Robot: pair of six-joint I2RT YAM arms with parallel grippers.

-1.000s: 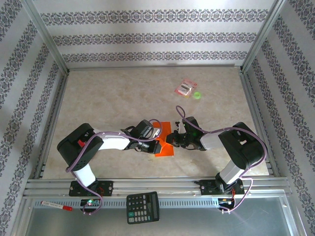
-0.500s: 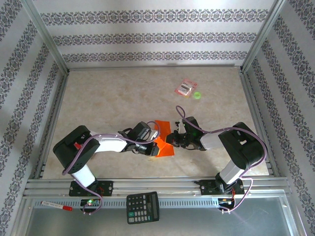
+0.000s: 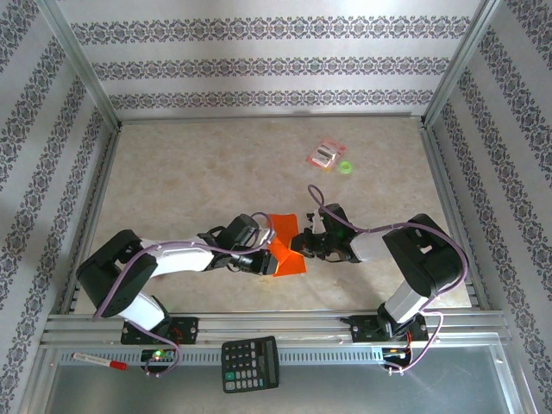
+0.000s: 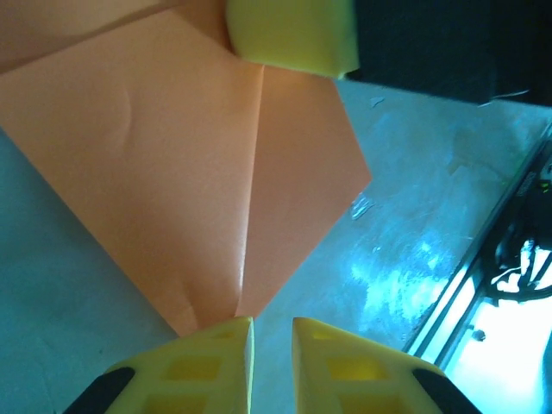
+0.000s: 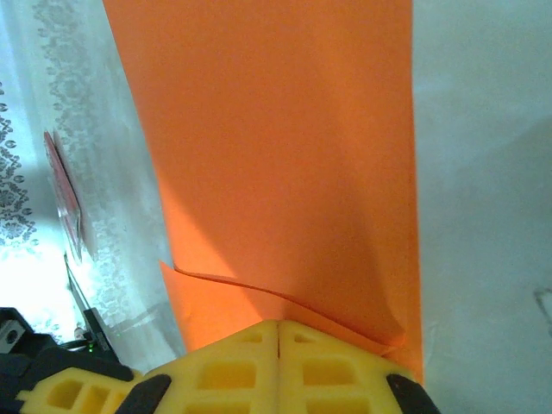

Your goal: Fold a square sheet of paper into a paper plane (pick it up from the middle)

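The square sheet of paper (image 3: 289, 257) is thin orange paper, matt and smooth apart from sharp creases and one faint dent, with a soft sheen where the light catches it. The table (image 3: 198, 172) under the sheet is a smooth beige surface with a marble pattern, faintly glossy and showing pale reflections just beside the sheet. The left gripper (image 4: 272, 326) and right gripper (image 5: 279, 328), at the sheet's edges, have fingers of matt yellow plastic with moulded hollows. On the near side of the sheet, the rails (image 3: 285, 321) are brushed silver metal and the calculator (image 3: 250, 363) is black plastic. On the far side of the sheet, the pink-red packet (image 3: 325, 153) has a glossy wrapper.
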